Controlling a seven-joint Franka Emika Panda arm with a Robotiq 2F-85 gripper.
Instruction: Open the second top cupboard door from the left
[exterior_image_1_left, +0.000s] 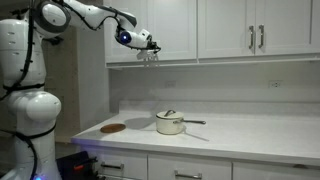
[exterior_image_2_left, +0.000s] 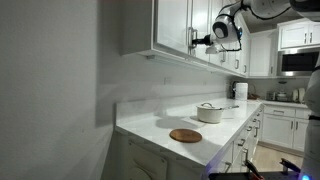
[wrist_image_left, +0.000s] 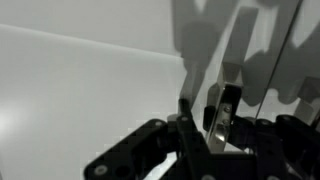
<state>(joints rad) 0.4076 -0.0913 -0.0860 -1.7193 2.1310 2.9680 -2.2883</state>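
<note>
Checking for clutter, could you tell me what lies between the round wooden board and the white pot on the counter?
Nothing: only bare white countertop separates the board and pot, in both exterior views.

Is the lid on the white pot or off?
On. The lid sits covering the pot, knob up, in both exterior views.

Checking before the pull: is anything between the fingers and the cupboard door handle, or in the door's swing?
Nothing visible does. In the wrist view the handle sits at the fingers. In both exterior views the gripper is at the cupboard door, and the pot rests on the counter below its swing.
</note>
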